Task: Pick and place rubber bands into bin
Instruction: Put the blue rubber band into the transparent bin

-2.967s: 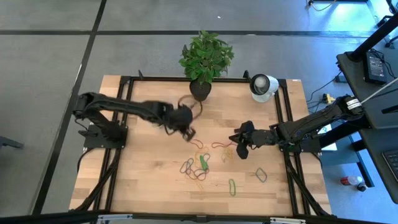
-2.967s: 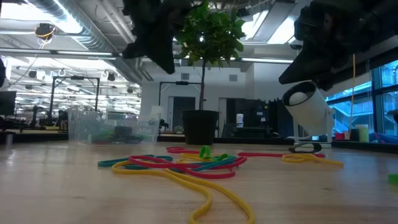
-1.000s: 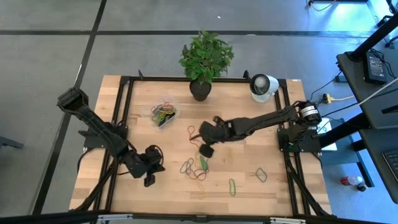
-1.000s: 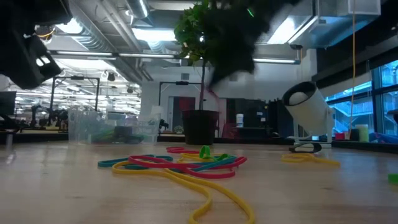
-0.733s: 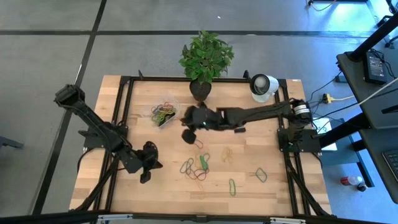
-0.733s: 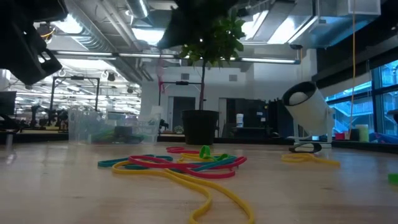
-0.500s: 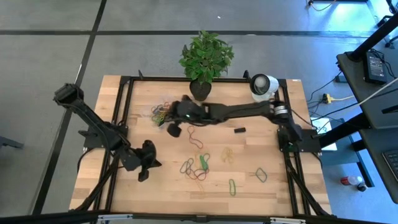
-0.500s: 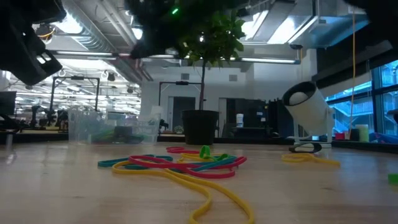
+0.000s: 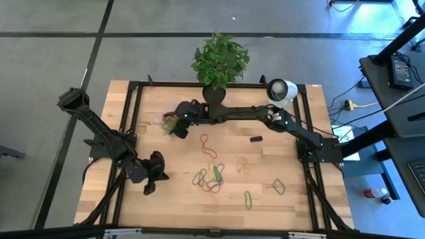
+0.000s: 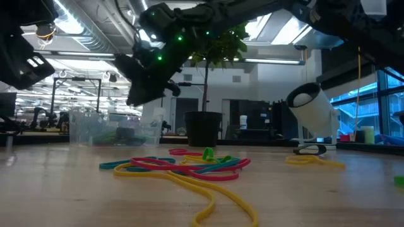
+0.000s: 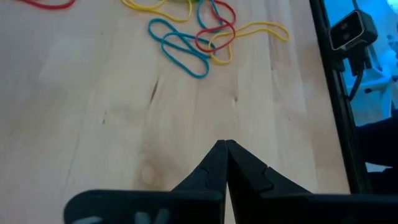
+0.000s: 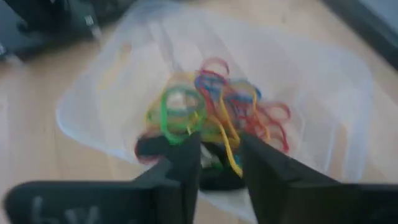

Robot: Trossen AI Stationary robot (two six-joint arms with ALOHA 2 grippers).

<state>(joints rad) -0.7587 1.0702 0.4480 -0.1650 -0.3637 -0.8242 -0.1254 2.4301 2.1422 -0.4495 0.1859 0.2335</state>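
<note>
Clear plastic bin (image 12: 112, 93) sits right under your right gripper (image 12: 219, 152), jaws apart over the rubber bands (image 12: 211, 118). A band could stick to a finger and ride back out. Left gripper (image 11: 225, 163) waits, jaws closed.

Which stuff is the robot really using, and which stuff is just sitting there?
Using:
- rubber bands loose on the table
- clear bin with bands already inside
- right end effector, open over the bin

Just sitting there:
- potted plant
- white round lamp
- left end effector, shut, waiting
</note>
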